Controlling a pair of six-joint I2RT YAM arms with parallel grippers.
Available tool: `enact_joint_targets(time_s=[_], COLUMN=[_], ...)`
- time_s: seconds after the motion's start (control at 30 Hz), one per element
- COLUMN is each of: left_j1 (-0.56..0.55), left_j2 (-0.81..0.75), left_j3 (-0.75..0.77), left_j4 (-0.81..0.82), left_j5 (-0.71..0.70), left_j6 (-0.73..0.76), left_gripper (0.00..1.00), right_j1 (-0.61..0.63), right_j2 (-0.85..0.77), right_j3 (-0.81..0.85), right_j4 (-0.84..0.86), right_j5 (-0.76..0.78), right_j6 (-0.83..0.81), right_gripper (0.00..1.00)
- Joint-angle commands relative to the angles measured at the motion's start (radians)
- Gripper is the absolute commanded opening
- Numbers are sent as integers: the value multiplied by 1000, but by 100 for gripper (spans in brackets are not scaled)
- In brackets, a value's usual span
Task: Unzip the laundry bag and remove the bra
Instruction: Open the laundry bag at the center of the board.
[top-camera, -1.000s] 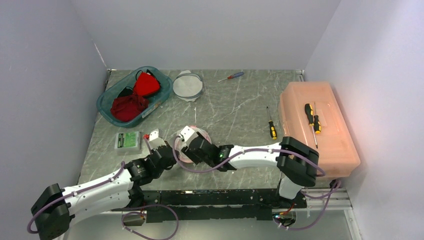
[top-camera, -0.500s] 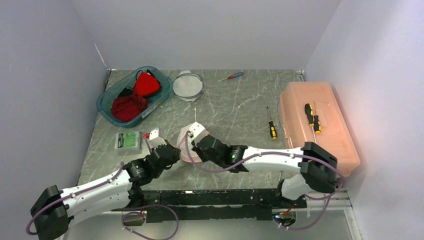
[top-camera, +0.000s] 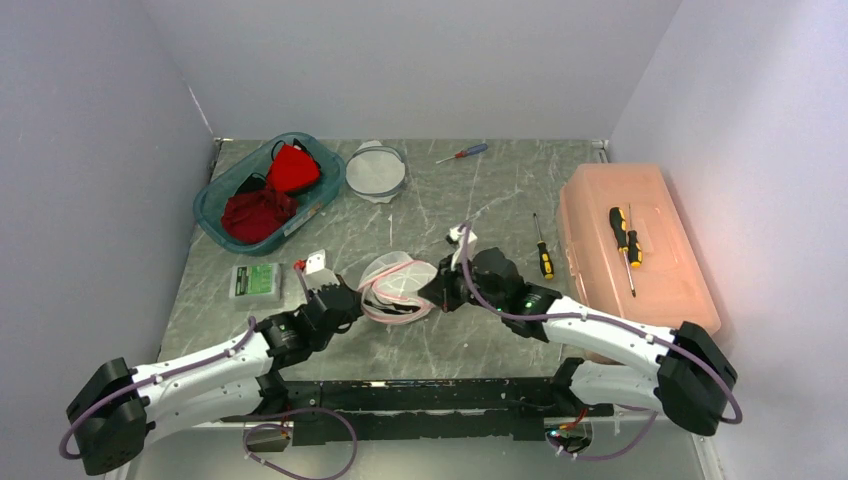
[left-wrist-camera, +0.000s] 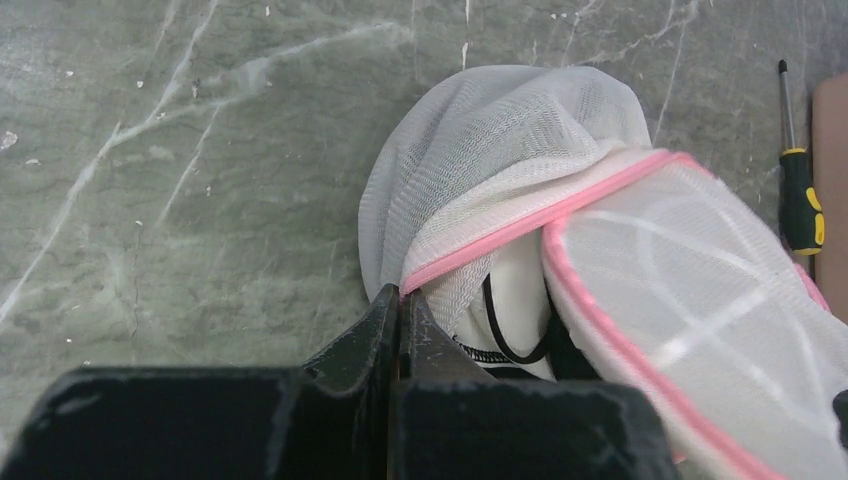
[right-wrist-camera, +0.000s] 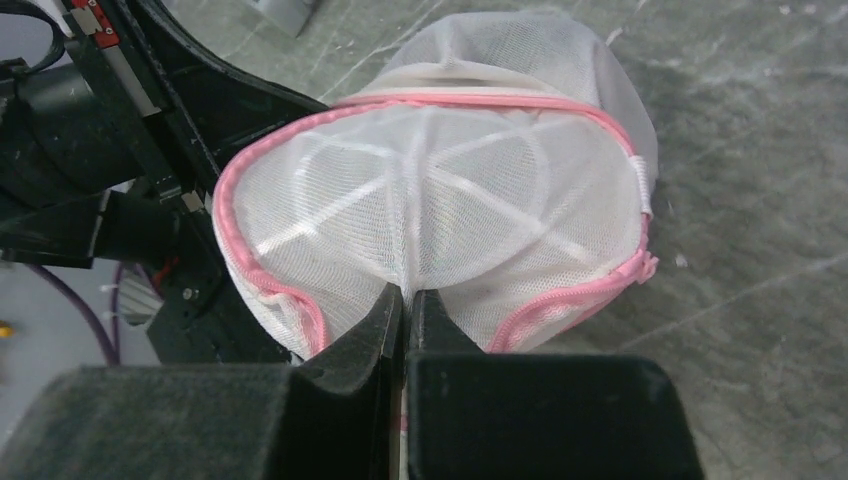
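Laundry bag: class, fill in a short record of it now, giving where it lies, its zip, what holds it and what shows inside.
Location: laundry bag on the table, between the two arms
Zip: partly open, pink-edged lid lifted off the lower half
Left gripper: shut on the lower half's pink edge
Right gripper: shut on the lid's mesh
Inside: white bra with black trim, not yet out

Grey table (top-camera: 470, 215) bears laundry bag (top-camera: 398, 285), bin (top-camera: 312, 210), toolbox (top-camera: 598, 272), screwdrivers (top-camera: 543, 257).
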Motion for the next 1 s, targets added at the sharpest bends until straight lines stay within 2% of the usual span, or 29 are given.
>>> enact_joint_targets(time_s=[0.0,0.13,0.2,0.3,0.4,0.47,0.53,0.67,0.73,0.83,0.97], left_j1=[2,5,6,9,12,13,14,14,15,15,14], left_j2=[33,62,75,76,81,89,98,111,114,119,128], left_j3=[28,42,53,64,75,88,103,114,121,130,132], left_j4=[54,83,82,82,83,75,66,73,74,74,82], left_j5=[-24,-13,-10,-3,5,9,18,41,50,64,79], left_j6=[39,55,66,84,113,128,140,159,170,186,190], left_gripper=[3,3,3,3,3,3,3,3,3,3,3], right_j1=[-91,-130,-144,-156,-166,-168,-168,-167,-162,-92,177], right_j2=[-95,-209,-280,-381,-463,-509,-547,-591,-578,-462,-251], right_j3=[-79,-128,-152,-187,-216,-230,-231,-176,-130,-31,104], right_j4=[121,83,39,-17,-64,-87,-116,-186,-209,-271,-326], right_j5=[-143,-99,-48,61,165,217,264,285,246,207,435], right_j6=[124,132,137,168,211,230,233,152,89,-13,-117], right_gripper=[0,0,3,15,42,53,61,64,66,71,73])
